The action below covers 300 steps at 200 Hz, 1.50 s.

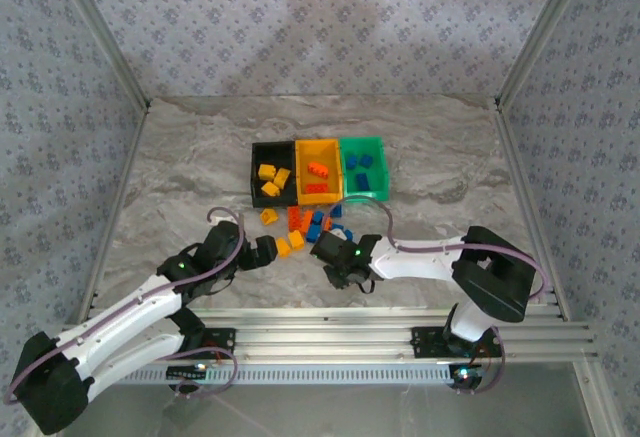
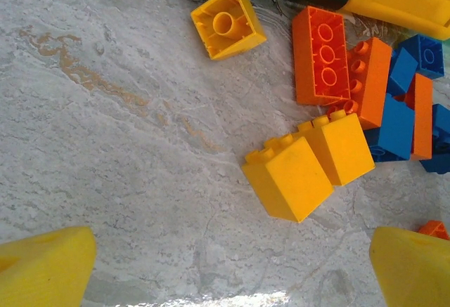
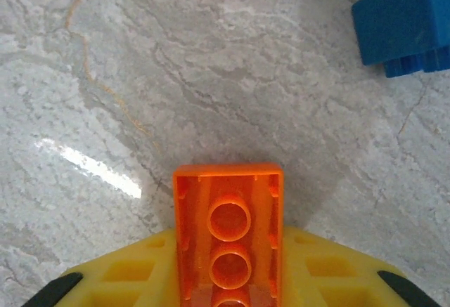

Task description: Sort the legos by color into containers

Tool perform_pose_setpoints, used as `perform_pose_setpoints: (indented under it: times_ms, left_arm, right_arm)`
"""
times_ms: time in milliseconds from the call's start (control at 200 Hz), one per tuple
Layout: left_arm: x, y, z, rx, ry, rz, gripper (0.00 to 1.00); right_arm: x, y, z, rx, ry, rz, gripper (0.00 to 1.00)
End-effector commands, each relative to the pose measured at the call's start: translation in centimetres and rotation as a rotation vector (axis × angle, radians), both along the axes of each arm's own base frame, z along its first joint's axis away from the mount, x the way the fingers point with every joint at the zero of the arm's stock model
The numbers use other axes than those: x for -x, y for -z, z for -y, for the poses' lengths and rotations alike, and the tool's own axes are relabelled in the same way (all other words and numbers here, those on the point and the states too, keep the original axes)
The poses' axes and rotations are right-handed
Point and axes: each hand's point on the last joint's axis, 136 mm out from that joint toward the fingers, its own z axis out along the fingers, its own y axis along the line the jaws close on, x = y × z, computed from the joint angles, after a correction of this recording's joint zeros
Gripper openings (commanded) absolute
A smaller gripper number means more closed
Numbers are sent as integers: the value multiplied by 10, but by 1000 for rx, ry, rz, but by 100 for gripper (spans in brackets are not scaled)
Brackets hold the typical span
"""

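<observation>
1. The table point(image 1: 180, 177) carries the row of containers point(image 1: 318, 200) at mid-depth. The black bin point(image 1: 255, 172) is on the left, the yellow-orange bin point(image 1: 318, 144) in the middle and the green bin point(image 1: 383, 169) on the right. Yellow bricks are seen in the black bin, red-orange in the middle one and blue in the green.
2. The right gripper point(image 1: 332, 257) is clamped on a red-orange brick point(image 3: 228, 230). The left gripper point(image 2: 228, 270) is spread wide, with nothing between its fingers but bare table.
3. The loose legos point(image 1: 305, 225) lie just in front of the containers, between them and both grippers.
4. The held brick is turned with its hollow underside to the wrist camera. Its long axis runs straight out along the fingers, and its far end projects past them. Whether it is clear of the table cannot be told.
5. Judged: the middle bin lies beyond the right gripper and slightly to its left, with the loose pile in between. The carry is therefore expected to go up and over the pile.
6. Two yellow bricks point(image 2: 309, 163), touching side by side, lie straight ahead of the left jaws and are nearer that arm.
</observation>
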Motion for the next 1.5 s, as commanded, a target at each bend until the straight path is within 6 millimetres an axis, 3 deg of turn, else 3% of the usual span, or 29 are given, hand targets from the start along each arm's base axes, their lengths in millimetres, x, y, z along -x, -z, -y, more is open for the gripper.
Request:
perform_pose_setpoints:
  times_ms: [0,110,190,335,415,440,650,800,919,994,1074,1239,1379,1494]
  left_arm:
    - [0,0,-1,4,-9,0,100]
    - [-1,-1,-1,1,-11,3,100]
    - [-2,-3,-1,-1,-12,9,100]
    - [-3,-5,-2,-3,-18,14,100]
    - [-3,-6,-2,-4,-19,15,100]
    - [-3,-6,-2,-4,-18,15,100]
    - [-3,-6,-2,4,-21,13,100]
    - [-4,-9,-1,1,-18,15,100]
    - [-6,-10,-2,-7,-26,13,100]
    - [-8,-11,-1,-9,-25,13,100]
    - [-11,-11,2,-10,-19,12,100]
    - [-23,-18,10,-67,13,10,99]
    - [-45,-19,24,-108,40,39,96]
    - [-70,-7,26,-170,12,41,87]
  right_arm:
    - [7,-19,-13,-67,-25,-7,30]
    - [-2,-53,-21,-120,-37,49,28]
    - [-21,-84,-29,-182,-31,112,28]
    - [-82,-138,-43,-309,55,228,28]
    - [-122,-148,-47,-337,124,268,28]
    - [-137,-160,-53,-362,143,292,28]
    - [-230,-139,-52,-316,309,320,30]
    - [-264,-113,-56,-267,360,290,34]
    - [-276,-108,-60,-267,373,286,48]
    - [-279,-118,-62,-294,372,306,67]
    - [-277,-137,-65,-331,358,333,77]
    - [-247,-166,-63,-398,331,378,82]
    - [-215,-168,-53,-431,330,391,83]
    - [-195,-171,-44,-461,333,394,83]
